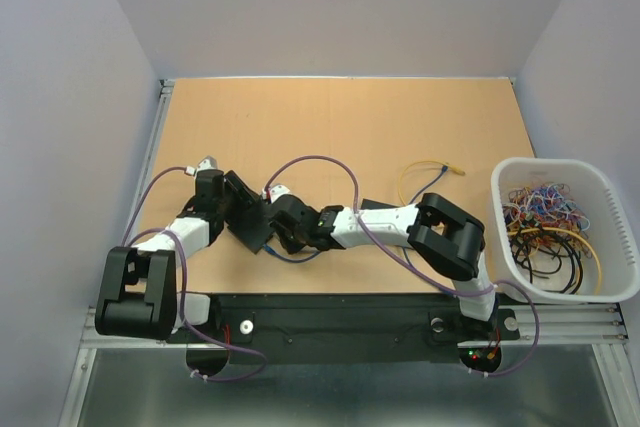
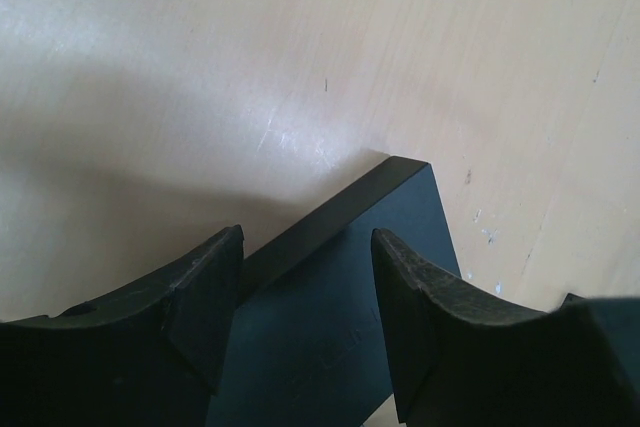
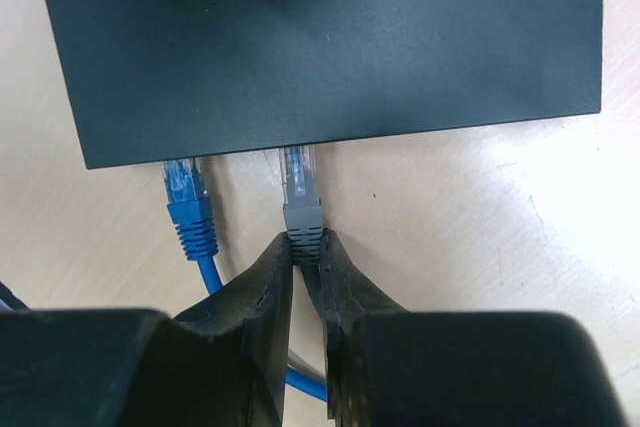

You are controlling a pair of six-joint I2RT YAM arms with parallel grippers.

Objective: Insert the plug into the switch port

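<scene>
Closest in, the right gripper [image 3: 305, 247] pinches the boot of the grey plug [image 3: 301, 197] at bottom centre. The plug's clear tip meets the lower edge of the switch [image 3: 330, 57], and the port itself is hidden under that edge. Switch lettering is cut off at top. A blue plug [image 3: 188, 202] sits just left, at the same edge. The left gripper [image 2: 308, 267] stands half-spread astride a switch corner; it is not gripping. Overhead, a basket [image 1: 560, 163] of cables sits at right.

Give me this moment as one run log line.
step: plug insertion | right gripper: shut on gray plug, tip at switch port beside blue plug | left gripper: open over switch corner | seating: unclear
</scene>
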